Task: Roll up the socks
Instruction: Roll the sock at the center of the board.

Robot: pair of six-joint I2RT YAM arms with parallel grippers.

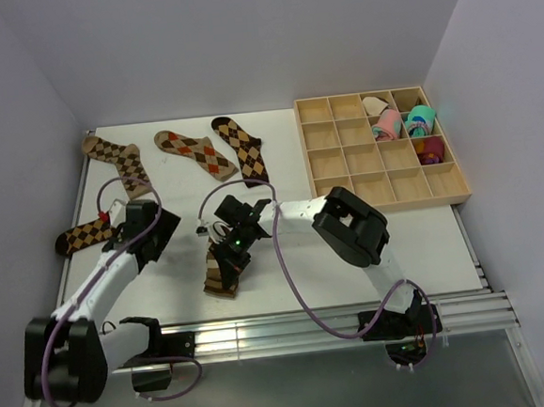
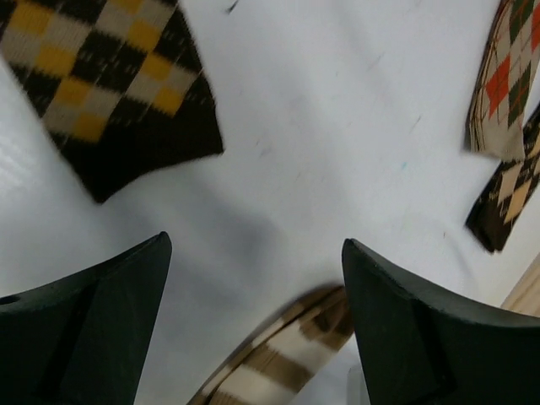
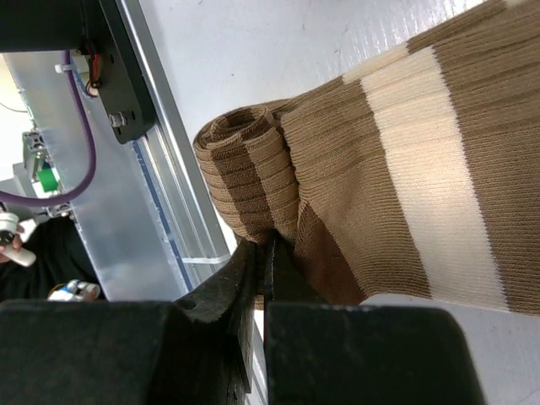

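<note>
- My right gripper [image 3: 263, 253] is clenched on the striped sock [image 3: 405, 169], pinching the fabric just beside its coiled end. I judge the pinch is there to stop the started roll from springing open.
- The striped sock lies close to the near edge of the tabletop [image 1: 426, 238], left of the middle. Only one end is coiled and the rest lies flat, so I reckon the rolling has barely begun.
- My left gripper [image 2: 255, 243] is released, jaws wide with nothing between them. It hangs over bare tabletop between the striped sock and the dark argyle sock [image 2: 101, 84], and I read it as free to help with the roll.
- I count five loose socks: one striped and four argyle.
- Three argyle socks [image 1: 193, 153] lie flat in a row along the far edge, toward the far left corner. The dark argyle sock sits by the left edge. All four look unrolled, probably waiting their turn.
- One wooden tray [image 1: 328, 164] sits at the far right corner, with sixteen compartments, four by four.
- Pink and teal bundles [image 1: 419, 116] fill compartments at the tray's far right corner. I cannot separate them well enough for a firm count.
</note>
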